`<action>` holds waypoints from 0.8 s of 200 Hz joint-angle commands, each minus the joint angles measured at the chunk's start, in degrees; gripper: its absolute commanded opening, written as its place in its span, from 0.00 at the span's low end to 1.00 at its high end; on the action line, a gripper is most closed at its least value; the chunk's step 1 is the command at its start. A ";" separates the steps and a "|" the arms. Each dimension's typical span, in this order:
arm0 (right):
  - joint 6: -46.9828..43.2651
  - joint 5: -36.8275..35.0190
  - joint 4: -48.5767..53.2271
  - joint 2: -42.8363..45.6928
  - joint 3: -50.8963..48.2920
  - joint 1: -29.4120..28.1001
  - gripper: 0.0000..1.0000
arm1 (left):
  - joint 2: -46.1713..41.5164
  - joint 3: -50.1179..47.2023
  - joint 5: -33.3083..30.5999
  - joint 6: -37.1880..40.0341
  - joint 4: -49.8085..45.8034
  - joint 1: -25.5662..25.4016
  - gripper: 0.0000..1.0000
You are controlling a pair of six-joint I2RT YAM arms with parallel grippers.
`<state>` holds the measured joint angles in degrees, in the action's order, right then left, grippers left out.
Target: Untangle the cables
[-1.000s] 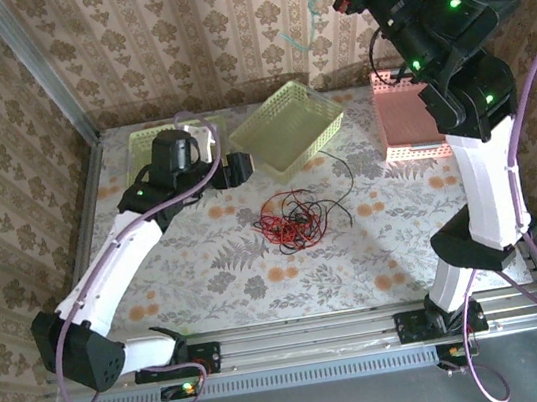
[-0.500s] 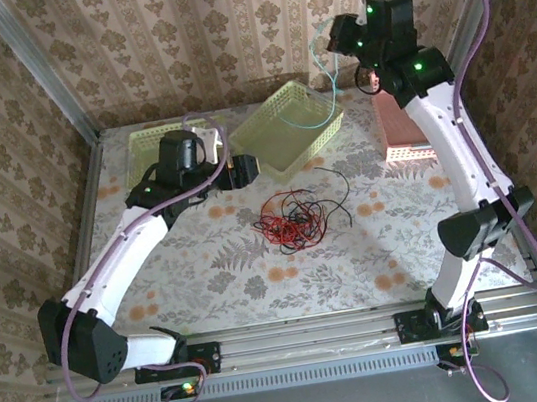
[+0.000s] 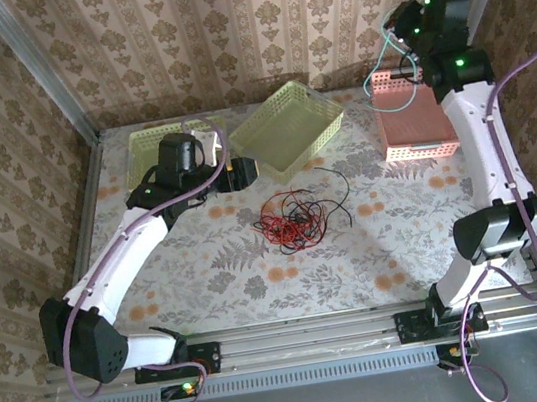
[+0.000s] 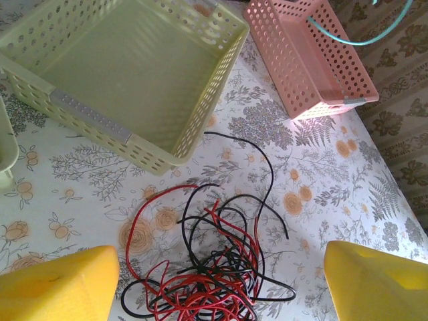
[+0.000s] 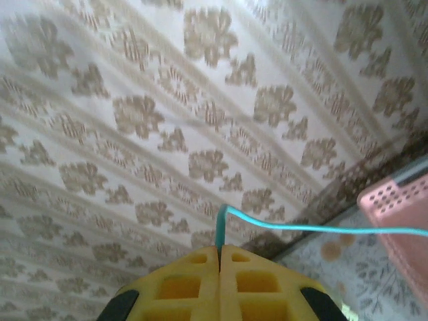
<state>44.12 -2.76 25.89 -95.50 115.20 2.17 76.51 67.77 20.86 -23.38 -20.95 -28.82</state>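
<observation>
Over the floral table, your left gripper gapes empty near the tangled red-and-black cables. Your right gripper is pinched tight on a teal cable.

1. My left arm stretches toward the centre-left of the top view, with my left gripper spread wide.
2. My right arm stands tall at the upper right, with my right gripper pinched closed on a teal cable.

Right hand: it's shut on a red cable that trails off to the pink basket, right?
Not red. The right wrist view shows the right hand shut on a teal cable; it does trail off to the pink basket.
</observation>
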 commanded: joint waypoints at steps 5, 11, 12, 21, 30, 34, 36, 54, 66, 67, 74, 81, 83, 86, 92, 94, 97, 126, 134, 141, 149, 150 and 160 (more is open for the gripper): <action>-1.67 -0.67 1.84 -0.46 4.31 3.25 0.00 | 0.27 -0.70 1.46 -0.31 0.87 0.34 0.81; -1.90 -0.42 2.37 -0.69 4.67 3.91 0.00 | 0.41 -0.71 1.59 -0.40 0.87 0.34 0.81; -1.92 -0.36 2.43 -0.71 4.72 4.03 0.00 | 0.45 -0.71 1.61 -0.42 0.89 0.34 0.81; -2.01 0.10 3.04 -1.15 4.75 5.03 0.00 | 0.89 -0.65 1.94 -0.54 0.89 0.34 0.81; -2.42 0.25 3.60 -1.59 4.56 5.73 0.00 | 1.25 -0.57 2.23 -0.61 0.81 0.39 0.81; -2.61 0.22 3.79 -1.82 4.35 5.96 0.00 | 1.40 -0.56 2.25 -0.68 0.75 0.41 0.81; -2.76 0.22 3.85 -1.89 4.25 6.06 0.00 | 1.44 -0.54 2.25 -0.70 0.70 0.42 0.81; -3.46 -1.26 4.58 -2.73 3.20 6.86 0.00 | 1.71 -0.75 2.17 -0.58 0.73 0.43 0.81; -3.57 -2.39 6.03 -3.16 2.35 7.45 0.00 | 1.84 -0.71 2.16 -0.63 0.67 0.38 0.81; -3.58 -2.45 6.15 -3.22 2.29 7.47 0.00 | 1.82 -0.71 2.16 -0.67 0.66 0.36 0.81; -3.67 -3.35 6.43 -3.32 1.65 7.58 0.00 | 1.92 -0.74 2.16 -0.69 0.69 0.39 0.81; -3.63 -3.90 6.43 -3.47 1.07 7.63 0.00 | 2.10 -0.72 2.16 -0.68 0.65 0.34 0.81; -3.67 -3.95 6.38 -3.57 0.88 7.64 0.00 | 2.14 -0.71 2.10 -0.59 0.65 0.41 0.81; -3.75 -3.91 6.32 -3.63 0.63 7.66 0.00 | 2.17 -0.71 2.08 -0.64 0.65 0.43 0.81; -3.92 -4.08 6.41 -4.00 0.50 7.67 0.00 | 2.25 -0.76 2.10 -0.68 0.65 0.43 0.81; -3.99 -4.13 6.44 -4.10 0.52 7.67 0.00 | 2.31 -0.77 2.08 -0.63 0.65 0.43 0.81; -4.10 -4.19 6.56 -4.31 0.50 7.63 0.00 | 2.39 -0.76 2.10 -0.65 0.69 0.43 0.81; -4.78 -7.23 8.71 -6.39 0.86 7.67 0.00 | 3.10 -0.72 2.66 -0.96 0.73 0.43 0.81; -5.14 -9.19 9.37 -6.84 0.82 7.61 0.02 | 3.25 -0.71 2.68 -1.00 0.74 0.43 0.81; -5.02 -11.78 10.10 -7.06 0.41 7.58 0.07 | 3.25 -0.71 2.69 -1.01 0.74 0.38 0.81; -4.45 -13.56 10.62 -7.21 -0.69 7.54 0.14 | 3.37 -0.71 2.78 -1.14 0.74 0.43 0.81; -4.42 -13.66 10.60 -7.14 -0.86 7.56 0.15 | 3.38 -0.75 2.78 -1.15 0.74 0.43 0.81; -4.41 -14.69 10.68 -6.75 -2.53 7.52 0.19 | 3.43 -0.78 2.87 -1.20 0.74 0.38 0.81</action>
<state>40.10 -10.48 34.04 -102.37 115.22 9.56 79.70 67.44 22.55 -23.66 -20.93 -28.77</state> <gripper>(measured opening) 0.148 0.812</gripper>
